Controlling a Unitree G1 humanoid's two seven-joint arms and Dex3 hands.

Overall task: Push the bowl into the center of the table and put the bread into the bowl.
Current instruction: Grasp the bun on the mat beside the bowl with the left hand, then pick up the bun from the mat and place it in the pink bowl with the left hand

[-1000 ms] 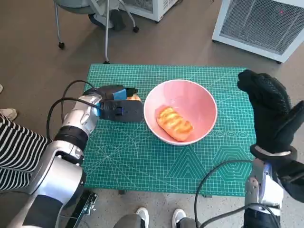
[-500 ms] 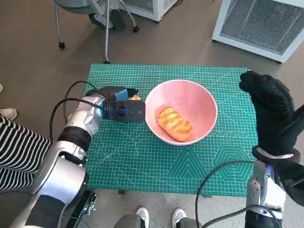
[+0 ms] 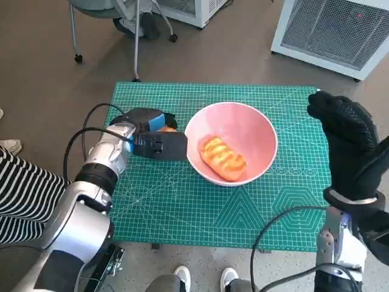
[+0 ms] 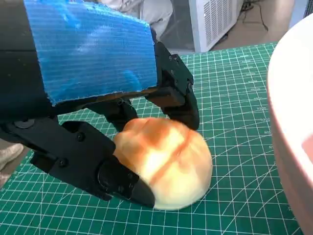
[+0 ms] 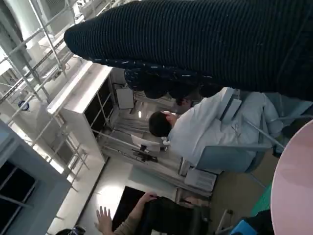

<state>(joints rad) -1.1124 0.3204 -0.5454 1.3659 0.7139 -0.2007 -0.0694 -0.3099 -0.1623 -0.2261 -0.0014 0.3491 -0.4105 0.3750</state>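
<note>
Near the middle of the frame in the head view, a pink bowl [image 3: 231,143] stands on the green cutting mat [image 3: 182,201] that covers the table. Inside the bowl lies one long bread roll [image 3: 223,158] with a golden, ridged crust, a little toward the lower left of the bowl's inside.

Left of the bowl, the left hand [image 3: 152,139] lies low on the mat, its blue-taped back turned upward. The left wrist view shows that its black fingers [image 4: 117,178] are closed around a round bread bun [image 4: 164,164], pale with brown stripes: one finger presses the near side and others curl over the far side. The bun rests on the mat, just beside the bowl's pink wall [image 4: 293,132] at the right edge of that frame.

At the right side of the head view, the right hand [image 3: 343,137] in its black knitted glove is raised above the right edge of the mat, fingers extended upward and holding nothing. It is apart from the bowl.

In the right wrist view, a person [image 5: 195,129] in light clothing sits far behind.
</note>
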